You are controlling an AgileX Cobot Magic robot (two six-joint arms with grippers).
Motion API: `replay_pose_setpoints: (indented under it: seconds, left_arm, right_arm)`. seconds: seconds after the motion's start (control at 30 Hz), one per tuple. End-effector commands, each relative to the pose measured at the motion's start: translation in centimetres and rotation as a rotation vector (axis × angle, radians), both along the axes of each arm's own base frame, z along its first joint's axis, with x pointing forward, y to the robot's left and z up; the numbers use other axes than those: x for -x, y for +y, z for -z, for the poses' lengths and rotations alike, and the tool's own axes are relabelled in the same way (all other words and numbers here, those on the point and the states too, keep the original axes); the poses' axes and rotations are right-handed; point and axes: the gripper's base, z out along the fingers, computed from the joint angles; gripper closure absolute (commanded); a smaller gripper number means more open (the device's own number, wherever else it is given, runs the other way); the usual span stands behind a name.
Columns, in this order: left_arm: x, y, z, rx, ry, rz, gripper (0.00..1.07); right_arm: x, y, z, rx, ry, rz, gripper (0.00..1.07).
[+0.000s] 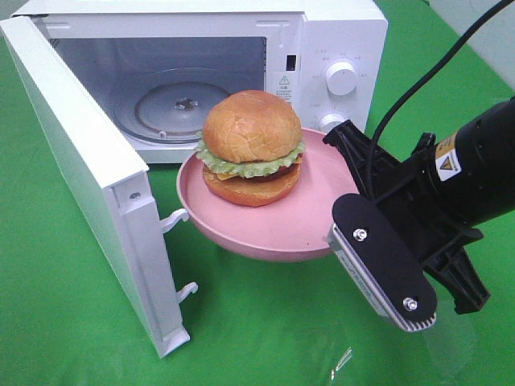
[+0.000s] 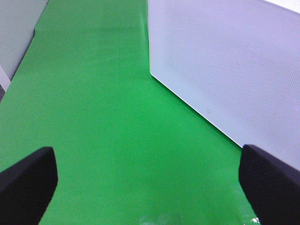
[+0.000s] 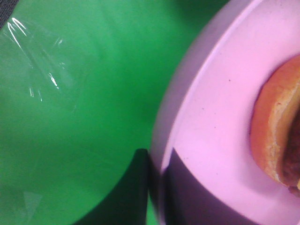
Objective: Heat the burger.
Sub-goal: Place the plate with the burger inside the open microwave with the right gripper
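Observation:
The burger (image 1: 252,146), with a golden-brown bun, green lettuce and a brown patty, sits on a pink round plate (image 1: 273,229). The plate hangs above the green cloth just in front of the open microwave (image 1: 322,48). My right gripper (image 1: 344,157) is shut on the plate's right rim. The right wrist view shows its dark fingers (image 3: 187,201) on either side of the plate rim (image 3: 161,140), with the bottom bun (image 3: 272,136) at the edge. My left gripper (image 2: 150,187) is open over bare green cloth and holds nothing. It is out of the exterior view.
The microwave door (image 1: 80,161) stands swung open to the left; its outer face (image 2: 225,70) is beside my left gripper. A glass turntable (image 1: 181,104) lies inside the cavity. Two knobs (image 1: 341,78) sit on the right panel. Crinkled clear film (image 3: 42,70) lies on the cloth.

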Motion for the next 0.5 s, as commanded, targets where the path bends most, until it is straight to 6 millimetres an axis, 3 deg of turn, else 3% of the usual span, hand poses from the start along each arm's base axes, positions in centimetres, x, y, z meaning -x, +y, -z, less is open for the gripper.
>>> replay_pose_setpoints:
  seconds: [0.03,0.5]
  left_arm:
    - [0.0,0.0,0.1,0.004,0.001,0.001,0.09]
    - [0.0,0.0,0.1,0.004,0.001,0.001,0.09]
  right_arm:
    - [-0.8,0.5,-0.6,-0.057,-0.071,0.004,1.07]
    - [-2.2,1.3,0.1,-0.054,-0.12,0.005,1.07]
